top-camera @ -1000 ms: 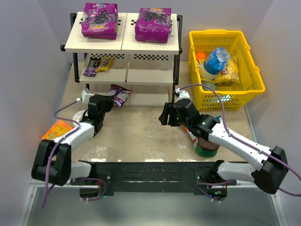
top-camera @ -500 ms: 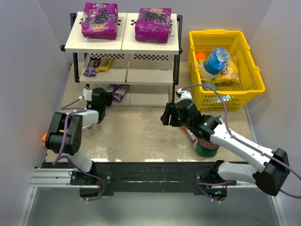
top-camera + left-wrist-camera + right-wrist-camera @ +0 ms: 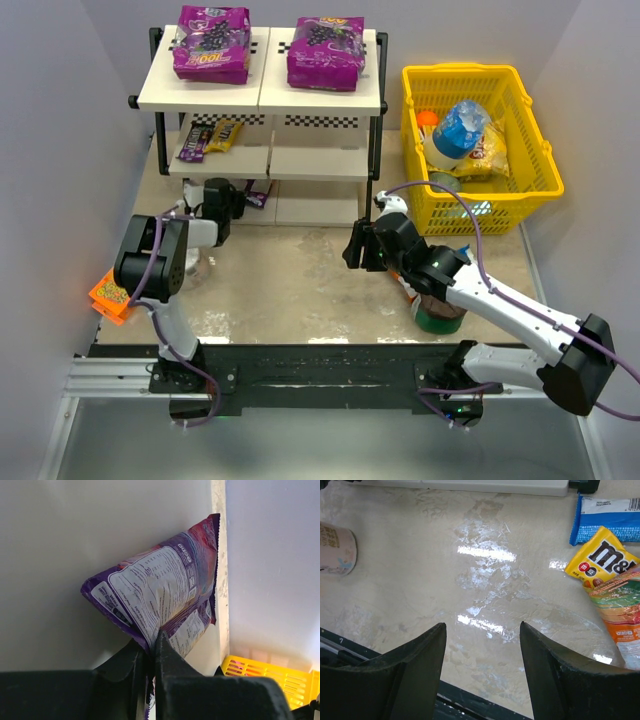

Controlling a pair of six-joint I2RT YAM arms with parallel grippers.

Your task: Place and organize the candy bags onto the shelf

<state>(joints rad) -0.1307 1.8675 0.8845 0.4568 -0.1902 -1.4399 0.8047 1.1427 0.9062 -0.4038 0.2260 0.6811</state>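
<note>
The left pincer (image 3: 152,641) is clamped on the lower edge of a purple bag (image 3: 160,592), held at the left end of the shelf's (image 3: 312,160) bottom tier. To do this well, I judge the bag should go fully in over the board, clear of the frame post, and lie flat before release. The right pincer (image 3: 482,627) stands wide open and empty over the table (image 3: 410,580). A yellow bag (image 3: 602,557), a blue bag (image 3: 607,520) and an orange bag (image 3: 617,615) lie just beside it.

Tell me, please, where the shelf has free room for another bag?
Bare: the middle board right of the small bags, and the bottom board on its right. Crowded: the top board, under two large purple bags.
</note>
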